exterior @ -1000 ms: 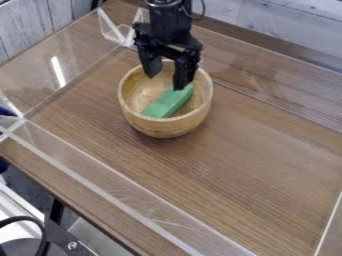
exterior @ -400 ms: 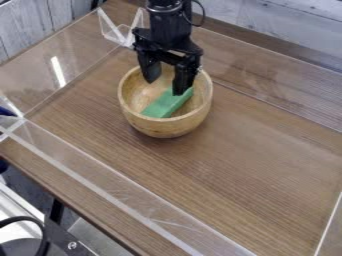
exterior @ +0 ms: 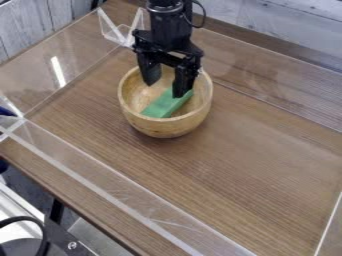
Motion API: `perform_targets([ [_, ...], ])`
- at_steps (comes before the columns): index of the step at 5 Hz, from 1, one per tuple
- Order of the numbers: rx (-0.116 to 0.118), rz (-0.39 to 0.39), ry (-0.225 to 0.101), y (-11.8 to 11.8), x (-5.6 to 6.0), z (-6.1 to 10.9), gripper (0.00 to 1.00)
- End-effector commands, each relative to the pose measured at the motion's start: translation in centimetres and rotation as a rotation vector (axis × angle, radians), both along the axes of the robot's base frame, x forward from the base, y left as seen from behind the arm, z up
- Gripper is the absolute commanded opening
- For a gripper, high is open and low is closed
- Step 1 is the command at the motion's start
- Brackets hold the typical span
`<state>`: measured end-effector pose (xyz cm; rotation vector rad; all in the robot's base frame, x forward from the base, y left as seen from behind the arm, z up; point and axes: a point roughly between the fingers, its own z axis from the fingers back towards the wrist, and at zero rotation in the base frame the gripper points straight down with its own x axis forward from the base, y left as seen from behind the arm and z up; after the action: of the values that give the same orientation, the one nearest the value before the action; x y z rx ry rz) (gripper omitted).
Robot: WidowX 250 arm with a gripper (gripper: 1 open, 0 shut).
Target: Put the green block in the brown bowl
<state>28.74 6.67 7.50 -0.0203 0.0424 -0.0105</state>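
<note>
The green block point(exterior: 168, 105) lies tilted inside the brown bowl point(exterior: 147, 122), leaning against its right inner wall. My black gripper point(exterior: 168, 82) hangs pointing straight down over the bowl's back half, just above the block. Its two fingers stand apart and hold nothing; the block rests free below them. The far end of the block is partly hidden behind the right finger.
The bowl stands on a dark wooden tabletop point(exterior: 227, 170) enclosed by low clear plastic walls point(exterior: 54, 150). A grey plank wall runs behind. Bare wood stretches to the right and in front of the bowl.
</note>
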Motion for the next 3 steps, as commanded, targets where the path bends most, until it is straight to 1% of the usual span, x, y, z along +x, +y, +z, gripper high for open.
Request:
perform_targets([
  [1, 0.019, -0.003, -0.091, -0.04, 0.98, 2.98, 1.0],
  [3, 0.017, 0.0, -0.097, -0.27, 0.97, 3.83, 1.0],
])
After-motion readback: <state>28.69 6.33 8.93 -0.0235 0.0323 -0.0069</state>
